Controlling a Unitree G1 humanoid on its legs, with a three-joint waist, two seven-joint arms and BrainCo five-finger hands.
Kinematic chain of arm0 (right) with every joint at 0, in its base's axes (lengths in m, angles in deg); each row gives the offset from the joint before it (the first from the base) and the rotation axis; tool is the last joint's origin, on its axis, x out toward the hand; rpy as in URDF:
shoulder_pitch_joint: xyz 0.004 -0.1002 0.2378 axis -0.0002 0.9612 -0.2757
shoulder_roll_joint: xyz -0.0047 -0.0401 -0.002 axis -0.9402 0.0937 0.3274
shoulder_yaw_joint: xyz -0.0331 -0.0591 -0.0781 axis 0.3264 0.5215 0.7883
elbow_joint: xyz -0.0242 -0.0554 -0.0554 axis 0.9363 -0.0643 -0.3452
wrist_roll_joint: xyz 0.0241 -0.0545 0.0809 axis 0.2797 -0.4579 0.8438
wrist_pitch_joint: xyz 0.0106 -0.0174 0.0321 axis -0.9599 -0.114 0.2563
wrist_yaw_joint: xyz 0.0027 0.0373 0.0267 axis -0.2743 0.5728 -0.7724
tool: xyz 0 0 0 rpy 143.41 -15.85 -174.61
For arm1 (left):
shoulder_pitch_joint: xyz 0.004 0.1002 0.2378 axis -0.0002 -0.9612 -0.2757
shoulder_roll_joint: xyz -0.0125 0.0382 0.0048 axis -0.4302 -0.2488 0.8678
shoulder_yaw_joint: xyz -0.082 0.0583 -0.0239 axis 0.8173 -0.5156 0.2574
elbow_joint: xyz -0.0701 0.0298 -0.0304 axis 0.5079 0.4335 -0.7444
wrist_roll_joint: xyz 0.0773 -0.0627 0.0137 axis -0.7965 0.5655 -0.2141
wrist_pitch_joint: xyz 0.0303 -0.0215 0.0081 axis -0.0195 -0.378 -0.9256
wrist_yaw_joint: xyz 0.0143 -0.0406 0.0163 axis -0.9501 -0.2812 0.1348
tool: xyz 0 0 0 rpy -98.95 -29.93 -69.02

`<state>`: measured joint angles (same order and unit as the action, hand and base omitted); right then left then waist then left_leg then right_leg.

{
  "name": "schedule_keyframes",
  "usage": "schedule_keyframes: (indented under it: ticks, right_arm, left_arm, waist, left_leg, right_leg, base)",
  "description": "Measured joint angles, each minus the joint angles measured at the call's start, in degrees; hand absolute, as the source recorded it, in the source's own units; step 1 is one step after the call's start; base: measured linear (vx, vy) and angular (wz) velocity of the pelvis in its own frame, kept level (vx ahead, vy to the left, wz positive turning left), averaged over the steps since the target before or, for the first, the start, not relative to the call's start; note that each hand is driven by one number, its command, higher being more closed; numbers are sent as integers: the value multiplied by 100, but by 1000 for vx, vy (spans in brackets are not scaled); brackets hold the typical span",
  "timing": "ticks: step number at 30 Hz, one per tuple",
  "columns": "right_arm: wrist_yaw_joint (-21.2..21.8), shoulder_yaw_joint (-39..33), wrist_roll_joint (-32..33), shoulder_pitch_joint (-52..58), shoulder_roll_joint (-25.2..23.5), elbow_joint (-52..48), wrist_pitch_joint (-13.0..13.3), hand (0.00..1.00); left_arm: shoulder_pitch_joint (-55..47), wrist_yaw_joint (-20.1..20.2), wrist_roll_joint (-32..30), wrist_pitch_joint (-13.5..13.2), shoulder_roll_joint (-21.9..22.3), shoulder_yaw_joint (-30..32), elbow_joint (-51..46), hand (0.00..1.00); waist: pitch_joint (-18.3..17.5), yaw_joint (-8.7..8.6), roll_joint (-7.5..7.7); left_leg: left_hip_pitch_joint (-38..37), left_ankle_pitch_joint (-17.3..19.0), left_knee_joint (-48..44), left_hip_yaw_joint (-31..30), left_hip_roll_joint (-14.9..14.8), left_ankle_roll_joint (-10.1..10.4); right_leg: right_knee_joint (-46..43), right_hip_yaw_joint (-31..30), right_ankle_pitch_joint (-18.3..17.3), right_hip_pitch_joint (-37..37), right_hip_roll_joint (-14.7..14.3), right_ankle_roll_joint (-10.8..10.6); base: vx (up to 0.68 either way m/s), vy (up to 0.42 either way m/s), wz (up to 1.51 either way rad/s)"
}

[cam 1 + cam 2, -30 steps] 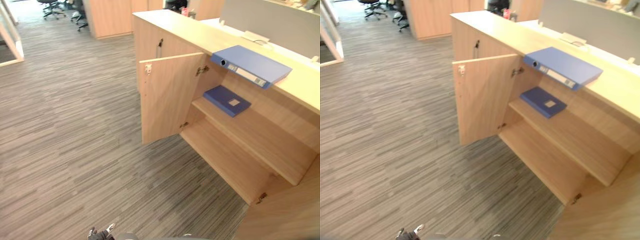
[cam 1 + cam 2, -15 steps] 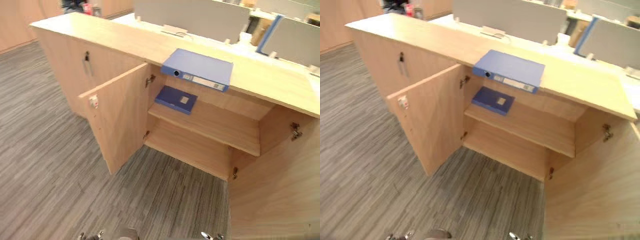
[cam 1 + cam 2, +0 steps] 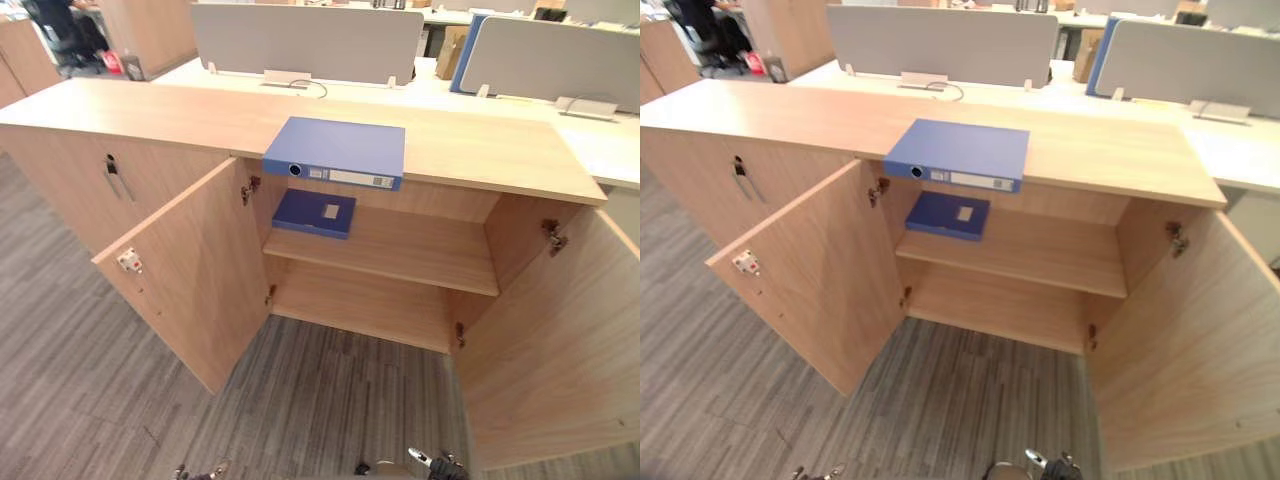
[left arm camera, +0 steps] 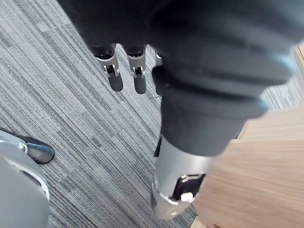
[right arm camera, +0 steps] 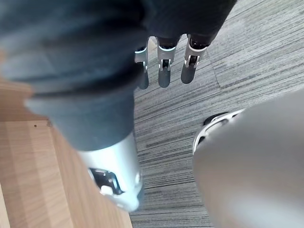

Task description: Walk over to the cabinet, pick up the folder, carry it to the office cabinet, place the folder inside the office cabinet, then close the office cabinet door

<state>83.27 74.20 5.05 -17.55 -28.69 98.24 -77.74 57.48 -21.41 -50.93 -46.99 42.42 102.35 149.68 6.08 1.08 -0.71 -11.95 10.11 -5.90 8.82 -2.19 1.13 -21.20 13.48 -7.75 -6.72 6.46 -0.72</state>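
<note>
A blue ring-binder folder (image 3: 338,152) lies flat on the wooden top of the cabinet (image 3: 480,150), its spine at the front edge. A thinner blue folder (image 3: 314,213) rests on the left end of the middle shelf inside. Both cabinet doors stand wide: the left door (image 3: 190,270) and the right door (image 3: 560,340). My left hand (image 4: 139,78) hangs over the carpet with straight fingers and holds nothing. Likewise my right hand (image 5: 164,66) hangs down open beside the right door's edge, empty. Both hands are well short of the folder.
Grey desk dividers (image 3: 305,42) and white desks stand behind the cabinet. A closed cabinet section with a handle (image 3: 115,178) lies to the left. A black office chair is at the far back left. Striped grey carpet (image 3: 330,400) lies in front.
The camera has swung round, so the cabinet now faces me head on with both doors in sight. The folders and doors themselves have not moved.
</note>
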Motion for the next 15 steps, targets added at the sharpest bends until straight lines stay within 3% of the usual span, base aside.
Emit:
schedule_keyframes:
  ticks: [5, 8, 9, 10, 11, 12, 13, 15]
  right_arm:
    - [-21, 36, 0, -2, -33, 6, -20, 0]
    - [-23, -70, 1, 35, -88, 74, -23, 0]
    - [-40, -89, -1, 34, -98, 130, -25, 0]
    - [-64, -128, 0, 34, -116, 129, -35, 0]
    - [-68, -171, 1, 42, -119, 124, -42, 0]
    - [-75, -269, 16, 51, -120, 120, -50, 0]
    - [-84, -268, 18, 39, -99, 102, -58, 0]
    - [-82, -278, -2, 31, -95, 122, -92, 0]
  left_arm:
    - [6, 13, -1, -1, 87, -17, -111, 0]
    - [6, 26, 36, 0, 80, -221, -120, 0]
    - [23, 51, 50, 2, 68, -281, -138, 0]
    - [43, 80, 51, 16, 65, -313, -258, 0]
    - [55, 101, 51, 23, 57, -307, -323, 0]
    - [65, 150, 62, 55, 77, -317, -352, 0]
    - [59, 196, 76, 72, 74, -319, -348, 0]
    - [77, 367, 266, 104, 62, -362, -351, 0]
  waist:
    - [-22, -30, -24]
    - [-119, -63, -26]
    - [-173, -28, -51]
    - [-160, 2, -15]
    - [-149, 2, 2]
    - [-129, 10, -47]
    - [-145, 15, -107]
    - [-138, 31, -107]
  left_leg:
    - [-114, -12, 195, -175, -253, 143]
    - [-54, 216, -103, -502, -528, 290]
    - [225, 461, -780, -572, -609, 439]
    - [774, 661, -2016, -691, -673, 650]
    - [1059, 661, -2674, -756, -710, 676]
    - [1512, 497, -3840, -867, -799, 833]
    - [1749, 371, -4516, -890, -904, 866]
    - [1983, 567, -5021, -749, -990, 708]
  right_leg:
    - [323, 269, -132, 281, -244, 37]
    - [864, 544, -150, 747, -526, 67]
    - [1032, 551, -152, 872, -633, 74]
    - [1115, 545, -154, 983, -676, 85]
    - [1126, 531, -150, 1031, -693, 92]
    - [1150, 482, -121, 1233, -778, 172]
    - [1209, 434, -142, 1402, -853, 226]
    - [1283, 241, -164, 1697, -865, 258]
  base:
    - [41, -134, 21]
    - [107, -84, 46]
    - [171, -58, 12]
    - [210, -65, 1]
    - [198, -19, -18]
    - [258, 28, -27]
    - [351, 87, -40]
    - [312, 133, -46]
